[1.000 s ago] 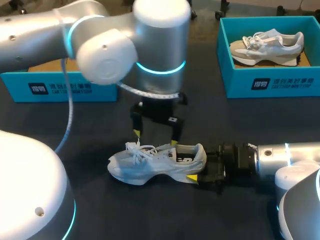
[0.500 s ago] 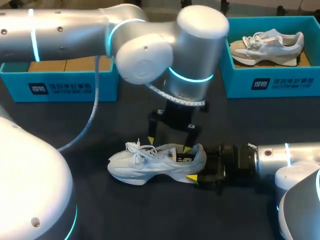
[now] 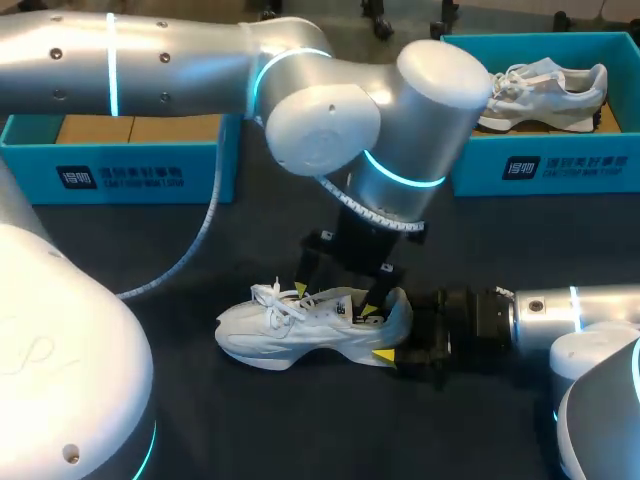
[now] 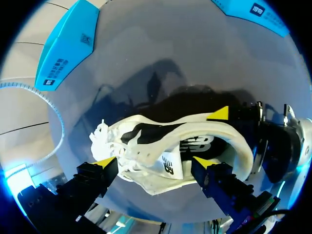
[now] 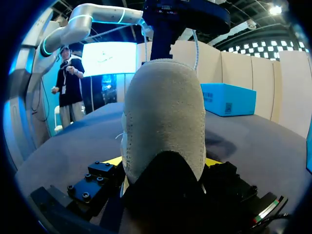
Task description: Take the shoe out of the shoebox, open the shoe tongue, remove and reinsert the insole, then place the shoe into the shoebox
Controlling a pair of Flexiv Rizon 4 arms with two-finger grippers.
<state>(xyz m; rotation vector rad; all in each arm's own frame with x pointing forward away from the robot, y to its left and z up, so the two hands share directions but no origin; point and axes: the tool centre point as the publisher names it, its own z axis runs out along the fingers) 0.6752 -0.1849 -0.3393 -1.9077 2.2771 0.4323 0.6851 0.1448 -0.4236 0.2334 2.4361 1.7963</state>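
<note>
Dark desk [image 3: 250,430] carries shoe [image 3: 290,335] | right claw [image 3: 398,335] clamped on its heel [image 5: 163,122] | left claw [image 4: 153,162] apart over its tongue [image 4: 168,165] | probably light, soft: pinch tongue

Left arm reaches in past the middle, wrist tilted, my left hand [image 3: 335,300] pointing down with fingers spread. Right arm lies low and level, my right hand [image 3: 400,332] clamped on the shoe [image 3: 290,325] heel.

tbl [image 3: 100,250]: dark top | back-R corner: teal box [image 3: 560,165] | in it: grey-beige sneaker [image 3: 560,88], upright
</note>
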